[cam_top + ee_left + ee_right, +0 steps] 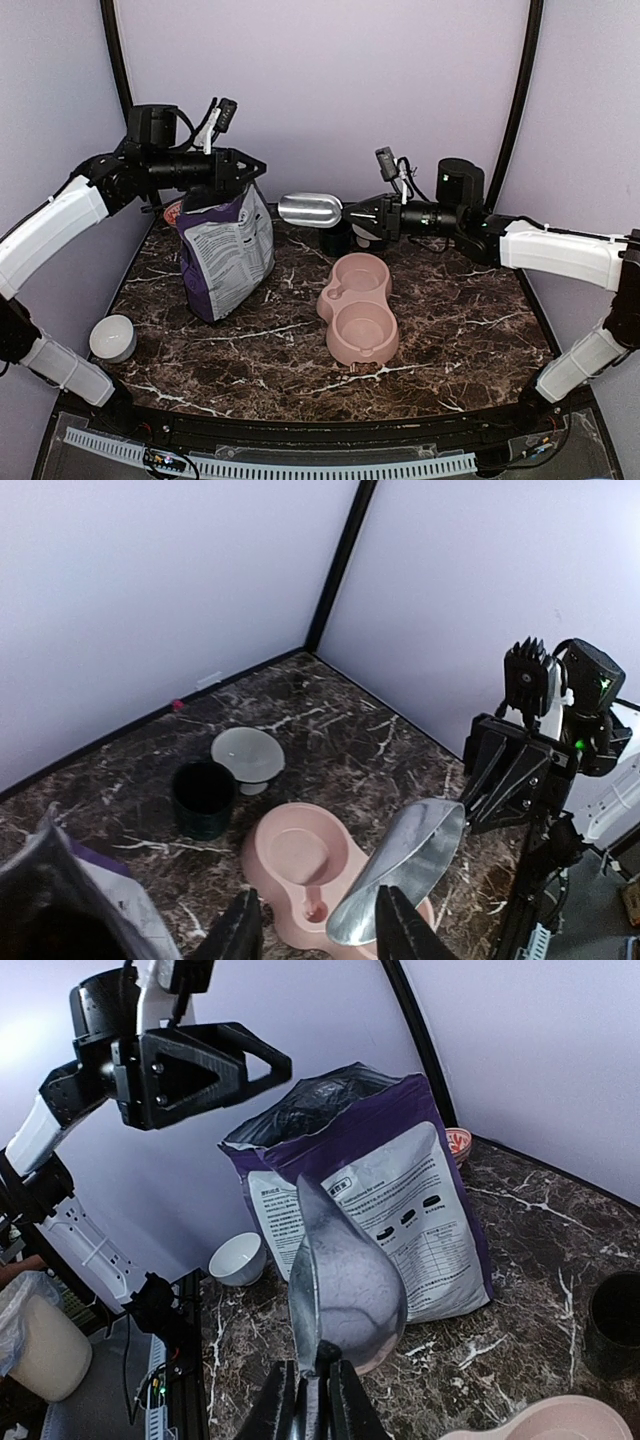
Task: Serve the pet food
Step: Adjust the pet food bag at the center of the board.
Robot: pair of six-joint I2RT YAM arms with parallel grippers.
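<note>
Overall: early stage. No food has been served yet.

- Table: dark marbled top. Everything stands on it.
- Bag: purple and grey, upright at the left rear, mouth open at the top. The right wrist view shows mostly its printed front, and I cannot make out the contents.
- Left gripper: hangs just over the bag's mouth, jaws apart, nothing between them. I cannot tell if it touches the bag's edge.
- Double bowl: pink, mid-table, apart from the bag on its right. Both wells are bare.
- Scoop: metal, held in the air between the bag and the right arm, open end toward the bag. The hollow looks empty in both wrist views.
- Right gripper: jaws clamped on the scoop's handle.
- Cup: black, behind the double bowl, with a pale dish just beside it.
- White bowl: near-left corner, apart from the bag.
- Kibble: none visible in the scoop, the wells or on the table. My judgement is that it lies inside the bag.

Done, as things lie: the bag is open and the scoop is in hand and aimed at the bag.

Left to do: dip the scoop into the bag, lift a load, carry it over a pink well and tip it out. That is most of the job.
</note>
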